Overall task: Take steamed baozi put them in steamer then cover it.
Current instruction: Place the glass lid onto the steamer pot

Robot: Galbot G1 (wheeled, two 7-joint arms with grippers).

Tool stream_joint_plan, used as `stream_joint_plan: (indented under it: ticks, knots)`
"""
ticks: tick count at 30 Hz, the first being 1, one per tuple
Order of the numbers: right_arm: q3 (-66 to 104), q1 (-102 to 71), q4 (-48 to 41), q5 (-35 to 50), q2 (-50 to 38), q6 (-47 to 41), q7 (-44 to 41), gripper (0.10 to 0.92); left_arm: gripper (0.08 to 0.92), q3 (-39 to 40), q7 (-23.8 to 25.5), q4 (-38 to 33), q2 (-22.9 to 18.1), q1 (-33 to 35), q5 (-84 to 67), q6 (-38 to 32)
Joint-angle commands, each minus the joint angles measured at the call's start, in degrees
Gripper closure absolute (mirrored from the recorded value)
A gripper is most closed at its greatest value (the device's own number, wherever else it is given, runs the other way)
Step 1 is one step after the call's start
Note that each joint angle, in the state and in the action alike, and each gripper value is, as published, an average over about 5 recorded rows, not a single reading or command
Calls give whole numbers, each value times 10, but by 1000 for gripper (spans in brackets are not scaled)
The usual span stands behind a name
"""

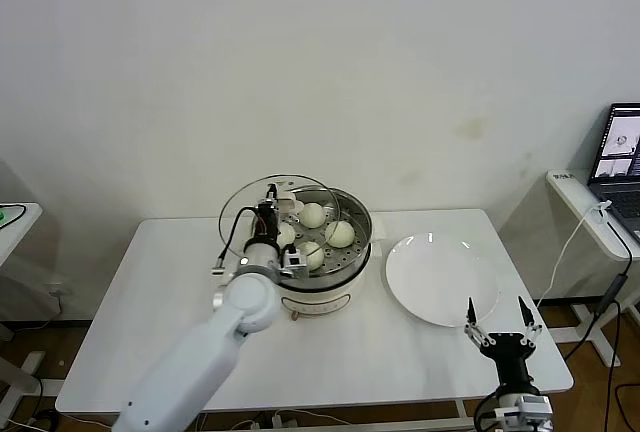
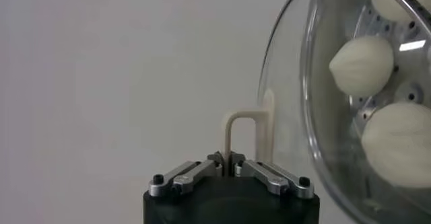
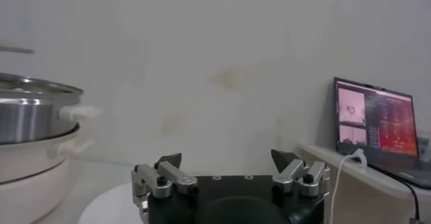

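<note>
Four steamed baozi sit inside the steamer, a shiny steel basket on a white pot base near the middle of the white counter. The cover, a clear glass lid with a metal rim, is held roughly level over the steamer's left side, its glass face turned toward the buns and not yet seated on the basket's rim. The left end effector reaches in from the counter's near left and pinches the cover's cream handle between fingers pressed together; in the left wrist view three of the buns show through the glass just beyond the handle. A flat white plate lies on the counter just to the right of the steamer. The right end effector hovers at the plate's near edge, well apart from the steamer, its fingers spread wide and holding nothing.
</note>
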Motion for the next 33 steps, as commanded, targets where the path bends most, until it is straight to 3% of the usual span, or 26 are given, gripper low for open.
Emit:
stream_joint_plan:
  ticks: [1, 22, 33]
  knots:
    - [-6, 1, 1, -12, 4, -1, 2, 203, 868, 15, 13, 36, -77, -4, 40, 13]
    - [-7, 0, -7, -6, 2, 3, -5, 203, 868, 22, 2, 67, -105, -6, 61, 11]
    - [-9, 0, -6, -4, 2, 3, -7, 203, 868, 24, 6, 63, -97, -2, 66, 11]
